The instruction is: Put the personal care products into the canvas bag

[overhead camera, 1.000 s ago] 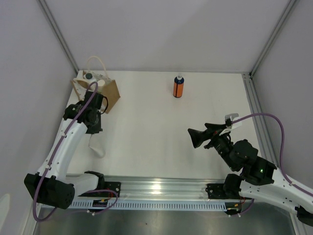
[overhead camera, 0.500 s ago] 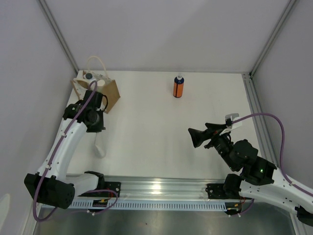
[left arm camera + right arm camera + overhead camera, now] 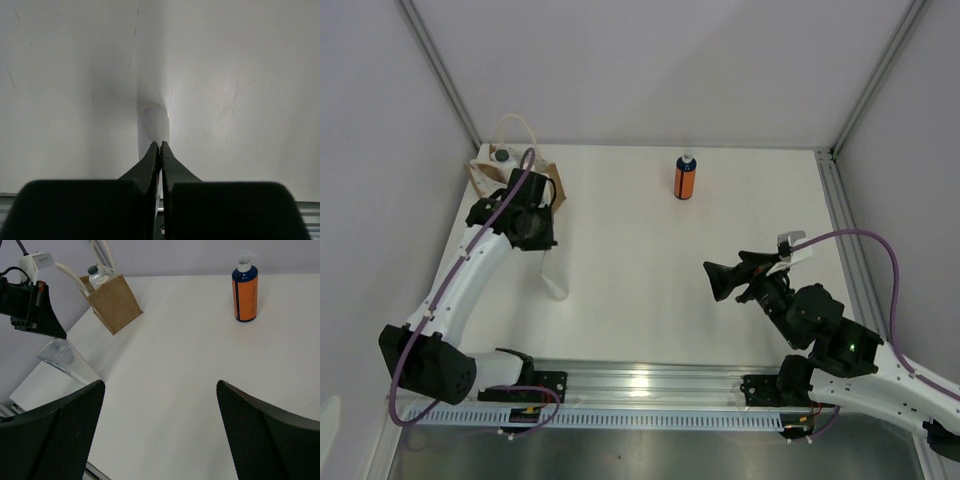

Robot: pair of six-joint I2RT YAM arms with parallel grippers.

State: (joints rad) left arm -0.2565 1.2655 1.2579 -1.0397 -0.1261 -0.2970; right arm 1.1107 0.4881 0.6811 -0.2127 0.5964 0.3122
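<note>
My left gripper is shut on the thin end of the clear cylinder, which hangs tilted below the fingers just in front of the canvas bag. The cylinder also shows in the left wrist view and the right wrist view. The bag stands at the far left with a white bottle with dark cap inside it. The orange bottle with dark blue cap stands upright at the far middle of the table. My right gripper is open and empty, far from the bottle.
The left wall panel runs close behind the bag. A metal frame rail borders the table's right side, and the mounting rail lies along the near edge. The bag's cream loop handles rise above its opening.
My left arm has swung to the right and a little further in toward the bag, carrying the clear cylinder with it. The right arm has barely moved.
</note>
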